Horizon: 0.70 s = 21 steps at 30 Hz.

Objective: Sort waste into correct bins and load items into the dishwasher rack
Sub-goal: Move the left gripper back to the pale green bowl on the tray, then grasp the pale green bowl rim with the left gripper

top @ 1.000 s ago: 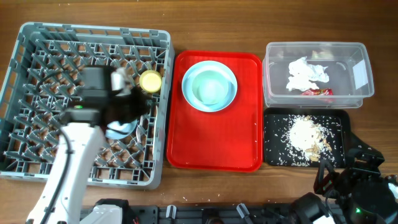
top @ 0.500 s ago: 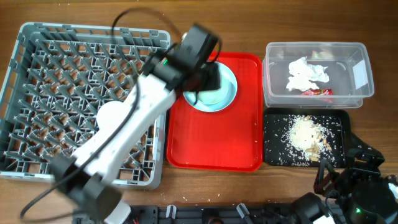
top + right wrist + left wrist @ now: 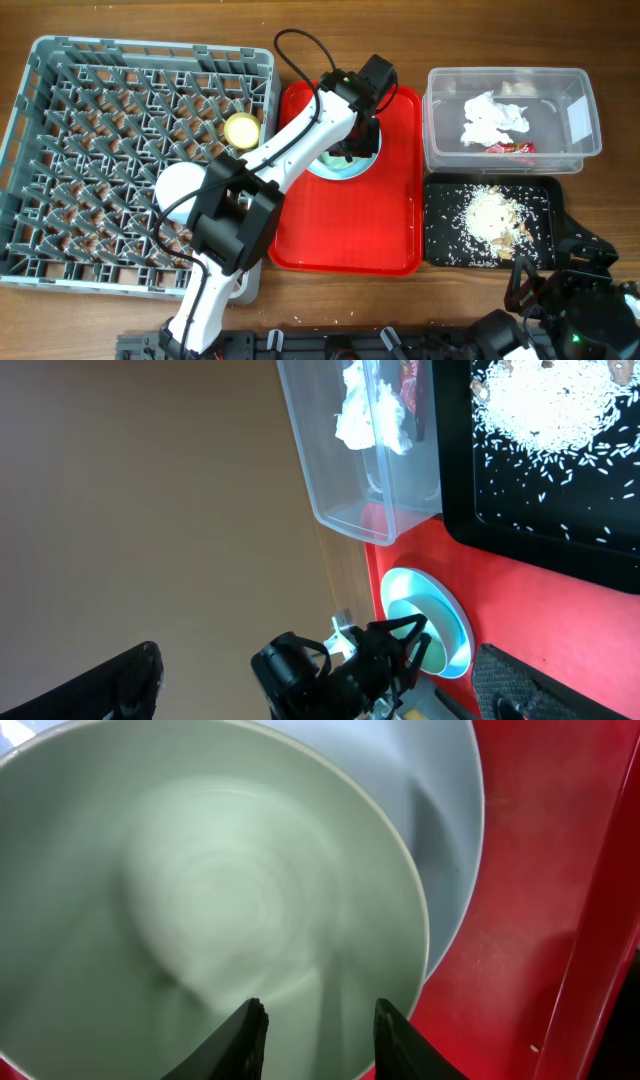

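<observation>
A pale green bowl (image 3: 200,900) sits inside the light blue plate (image 3: 440,820) on the red tray (image 3: 340,230). My left gripper (image 3: 320,1040) hangs close over that bowl's inside, near its right rim, open by a narrow gap with nothing between the fingers. The grey dishwasher rack (image 3: 60,110) on the left holds a yellow-green cup (image 3: 241,130) and a pale round bowl (image 3: 180,185). The clear bin (image 3: 575,150) contains a crumpled napkin (image 3: 493,118) and a red wrapper (image 3: 512,148). Rice scraps (image 3: 490,215) lie in the black tray (image 3: 440,195). My right gripper (image 3: 320,690) is wide open and empty.
The left arm stretches from the front edge across the rack's right side to the plate (image 3: 340,170). The right arm (image 3: 560,290) is held up at the front right corner, beside the black tray. Wooden tabletop (image 3: 300,40) shows behind the rack and the bins.
The left arm has swung from the middle of the rack over to the bowl on the red tray, and its jaws have opened slightly. The right arm is still.
</observation>
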Each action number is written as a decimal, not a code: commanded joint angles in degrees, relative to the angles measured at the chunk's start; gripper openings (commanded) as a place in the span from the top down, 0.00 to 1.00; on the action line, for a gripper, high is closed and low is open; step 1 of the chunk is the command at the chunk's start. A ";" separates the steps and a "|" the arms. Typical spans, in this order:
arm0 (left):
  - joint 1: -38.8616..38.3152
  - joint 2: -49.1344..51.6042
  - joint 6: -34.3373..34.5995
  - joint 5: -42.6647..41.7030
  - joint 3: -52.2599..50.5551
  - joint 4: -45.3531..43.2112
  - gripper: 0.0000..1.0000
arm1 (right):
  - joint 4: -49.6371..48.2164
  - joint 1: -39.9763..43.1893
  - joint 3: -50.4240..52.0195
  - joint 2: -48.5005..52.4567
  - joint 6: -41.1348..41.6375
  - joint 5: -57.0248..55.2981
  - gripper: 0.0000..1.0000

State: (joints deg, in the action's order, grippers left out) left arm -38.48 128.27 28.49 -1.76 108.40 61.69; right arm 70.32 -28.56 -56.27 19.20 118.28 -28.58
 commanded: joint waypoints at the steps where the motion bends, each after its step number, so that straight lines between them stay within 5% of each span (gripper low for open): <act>1: -0.83 -0.61 -1.05 0.76 0.37 0.13 0.64 | 0.04 0.04 0.15 -0.61 0.42 -0.79 0.00; 13: -2.99 -0.61 -1.07 4.37 0.35 -2.27 0.63 | 0.04 0.04 0.15 -0.61 0.42 -0.79 0.00; 21: -2.99 -0.59 -1.09 5.81 0.20 -2.29 0.75 | 0.04 0.04 0.15 -0.61 0.37 -0.79 0.00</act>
State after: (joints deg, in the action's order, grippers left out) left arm -41.63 128.27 27.70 2.02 108.40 59.51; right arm 70.32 -28.56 -56.27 19.20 118.28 -28.58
